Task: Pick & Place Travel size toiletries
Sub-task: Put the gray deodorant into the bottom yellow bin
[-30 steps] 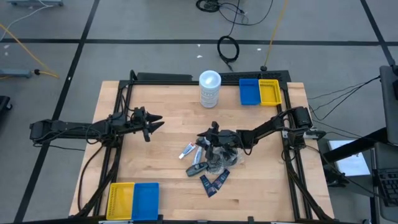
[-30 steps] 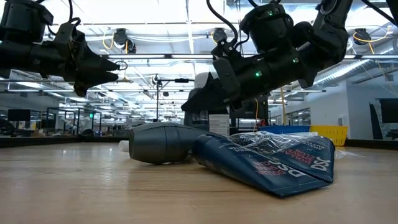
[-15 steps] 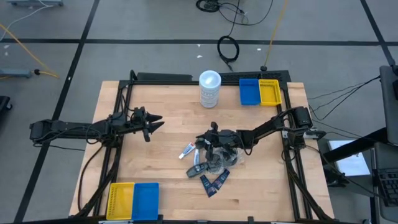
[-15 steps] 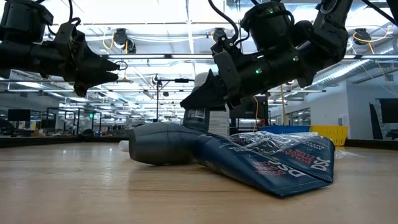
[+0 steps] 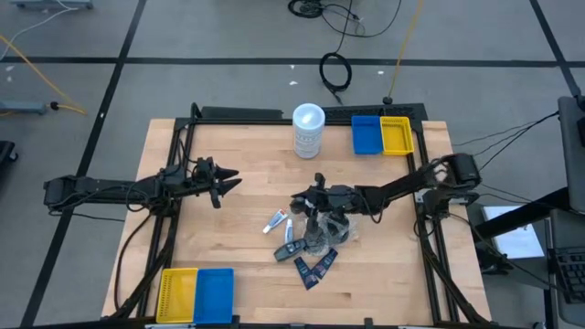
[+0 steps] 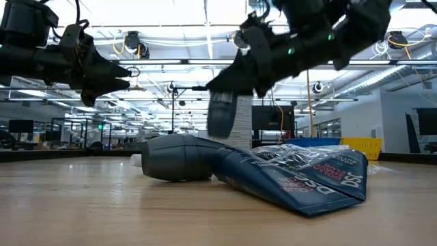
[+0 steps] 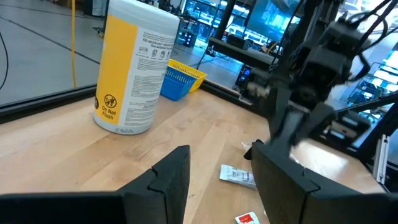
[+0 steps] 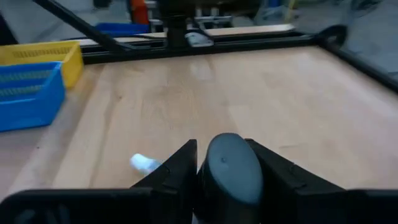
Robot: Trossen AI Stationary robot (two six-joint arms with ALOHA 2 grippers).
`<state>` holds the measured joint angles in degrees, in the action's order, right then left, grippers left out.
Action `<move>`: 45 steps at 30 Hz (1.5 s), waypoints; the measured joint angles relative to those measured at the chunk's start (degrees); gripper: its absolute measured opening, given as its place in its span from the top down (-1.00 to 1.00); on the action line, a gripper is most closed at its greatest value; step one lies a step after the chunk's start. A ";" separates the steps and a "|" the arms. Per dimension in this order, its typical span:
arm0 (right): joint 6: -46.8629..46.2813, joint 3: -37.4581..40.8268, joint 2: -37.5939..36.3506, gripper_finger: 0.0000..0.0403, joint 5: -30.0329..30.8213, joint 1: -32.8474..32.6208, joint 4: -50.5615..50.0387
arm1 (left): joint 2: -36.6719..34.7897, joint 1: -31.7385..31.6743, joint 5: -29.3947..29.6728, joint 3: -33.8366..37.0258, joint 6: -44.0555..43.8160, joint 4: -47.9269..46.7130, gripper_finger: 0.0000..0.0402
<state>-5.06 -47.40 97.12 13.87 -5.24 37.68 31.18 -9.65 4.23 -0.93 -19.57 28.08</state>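
Observation:
The travel size toiletries lie in a pile (image 5: 309, 245) at mid-table: a white tube (image 5: 276, 221), a dark grey mini bottle (image 6: 174, 157) on its side, navy sachets (image 5: 315, 265) and a clear-wrapped bundle (image 5: 322, 234). My right gripper (image 5: 312, 201) hangs just above the pile's far side, shut on another dark grey mini bottle (image 6: 220, 115). My left gripper (image 5: 230, 180) waits open above the table's left part, with nothing between its fingers (image 7: 168, 177). My right gripper pinches the dark grey mini bottle between its two fingers; the bottle's rounded end (image 8: 228, 167) shows between them. The fingers come from the table's right, nearly level and slanting a little down. The bottle hangs below the fingers, roughly upright and lifted clear of the table and pile.
A tall white canister (image 5: 308, 128) stands at the far middle. Blue (image 5: 366, 134) and yellow (image 5: 397, 134) bins sit at the far right. Another yellow (image 5: 178, 294) and blue (image 5: 214, 294) pair sits at the near left. Bare wood lies between the arms.
My right gripper has taken hold of a dark grey mini bottle at the pile and has risen with it, lifting it clear of the table. The rest of the pile has stayed where it was.

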 joint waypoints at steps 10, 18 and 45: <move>2.94 0.00 -14.14 0.46 2.95 0.72 -12.46 | -0.01 3.50 0.17 0.00 0.02 1.12 0.15; 3.37 -0.27 -16.09 0.46 2.53 1.54 -12.71 | 3.71 7.95 0.74 -0.44 -0.15 5.66 0.15; 7.72 -7.34 -18.48 0.46 4.65 1.49 -22.11 | 49.20 13.90 2.31 -36.17 14.43 6.49 0.15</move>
<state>2.66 -54.74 78.64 18.52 -3.75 15.57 80.38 4.25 6.54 -37.10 -5.15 34.57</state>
